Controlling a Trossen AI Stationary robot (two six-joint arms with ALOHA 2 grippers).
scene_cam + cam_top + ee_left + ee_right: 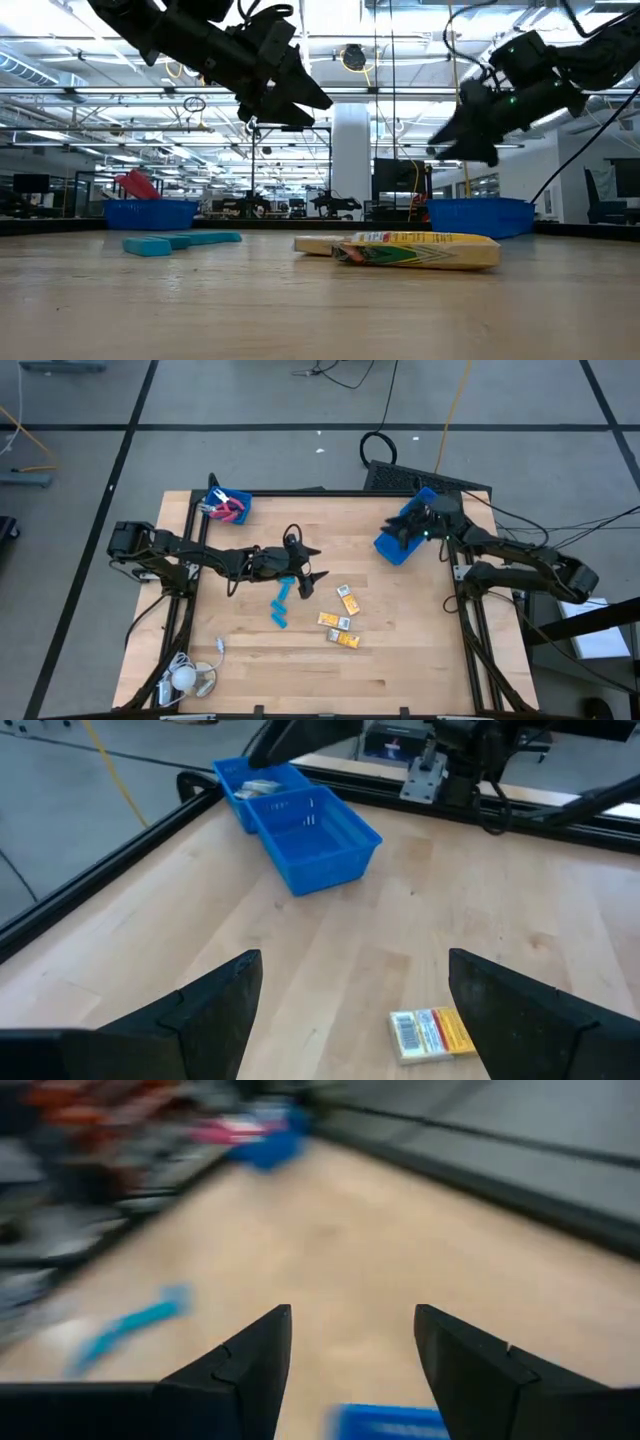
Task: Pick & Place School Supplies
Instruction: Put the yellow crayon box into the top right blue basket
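Two light-blue oblong pieces (281, 605) and three yellow-orange packets (341, 622) lie flat on the wooden table near its middle. Red and pink-handled scissors (226, 508) lie in a blue bin (240, 510) at the far left. My left gripper (322, 563) hangs open above the table, between the blue pieces and the packets, and holds nothing; one packet (430, 1032) lies below and ahead of it. My right gripper (397, 532) is open and bare above a second blue bin (392, 550) at the far right. In its own view (352, 1350) the picture is blurred.
A white round object with a cord (185, 678) lies at the near left corner. The right bin (310, 830) has two compartments, with pale items (255, 788) in the far one. Black rails (470, 620) frame the table. Bare wood lies along the near edge.
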